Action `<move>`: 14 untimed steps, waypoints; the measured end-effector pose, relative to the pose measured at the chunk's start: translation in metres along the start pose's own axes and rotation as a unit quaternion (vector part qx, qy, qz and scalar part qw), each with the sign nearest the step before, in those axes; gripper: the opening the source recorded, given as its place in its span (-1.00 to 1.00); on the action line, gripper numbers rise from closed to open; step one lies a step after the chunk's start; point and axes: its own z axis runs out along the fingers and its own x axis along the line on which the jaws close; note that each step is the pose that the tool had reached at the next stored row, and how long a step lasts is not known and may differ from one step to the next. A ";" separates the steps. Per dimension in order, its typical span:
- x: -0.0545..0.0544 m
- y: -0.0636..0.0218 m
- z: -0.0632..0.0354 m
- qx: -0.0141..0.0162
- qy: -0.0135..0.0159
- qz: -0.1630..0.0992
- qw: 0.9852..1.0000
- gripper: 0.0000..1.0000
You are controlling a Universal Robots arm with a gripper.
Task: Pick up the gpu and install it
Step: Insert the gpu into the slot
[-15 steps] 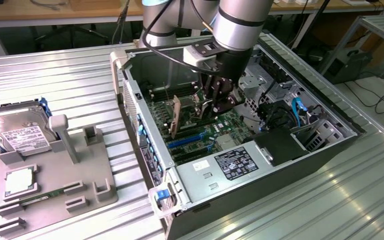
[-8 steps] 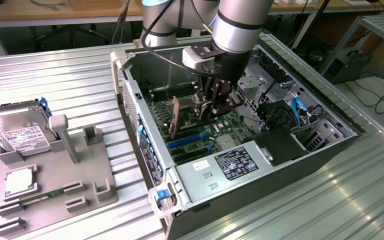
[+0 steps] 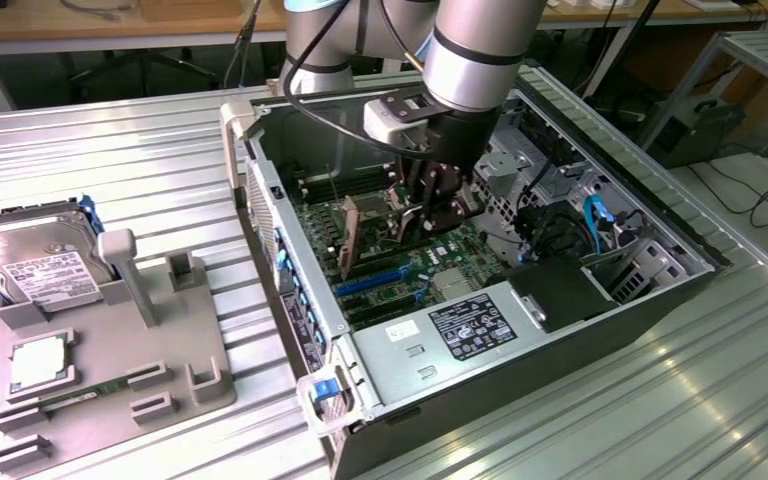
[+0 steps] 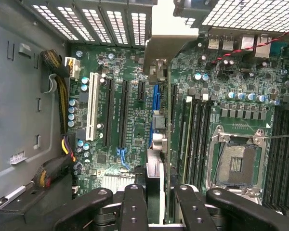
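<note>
The black two-fingered end effector [image 3: 440, 203] is lowered inside the open grey metal computer case [image 3: 651, 225], its fingers closed narrowly on the upper edge of the gpu [image 3: 348, 238], a thin flat expansion card standing on edge with its pale metal bracket [image 4: 169, 29] toward the perforated rear wall. In the wrist view the card runs edge-on between the two finger pads [image 4: 135, 204], just above the blue slot [image 4: 155, 103] on the green motherboard [image 4: 231, 96]; the upright grip appears intended to keep the connector edge parallel to the slot. At nine o'clock from the case in the exterior view, one grey parts tray [image 3: 117, 380] on the ribbed metal desk [image 3: 704, 400] carries one silver hard drive [image 3: 37, 265] and one green memory stick [image 3: 84, 395].
</note>
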 end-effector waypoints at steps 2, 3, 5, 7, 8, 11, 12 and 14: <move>0.000 0.0000 0.0000 0.000 0.000 0.000 1.000 -0.45; 0.000 0.0000 0.0000 0.000 0.000 0.000 1.000 -0.45; 0.000 0.0000 0.0001 0.000 0.000 0.000 1.000 -0.45; 0.000 0.0000 0.0001 0.000 0.000 0.000 1.000 -0.45; 0.000 0.0000 0.0001 0.000 0.000 0.000 1.000 -0.45; 0.000 0.0000 0.0001 0.000 0.000 0.000 1.000 -0.45; 0.000 0.0000 0.0001 0.000 0.000 0.000 1.000 -0.45; 0.000 0.0000 0.0001 0.000 0.000 0.005 1.000 -0.45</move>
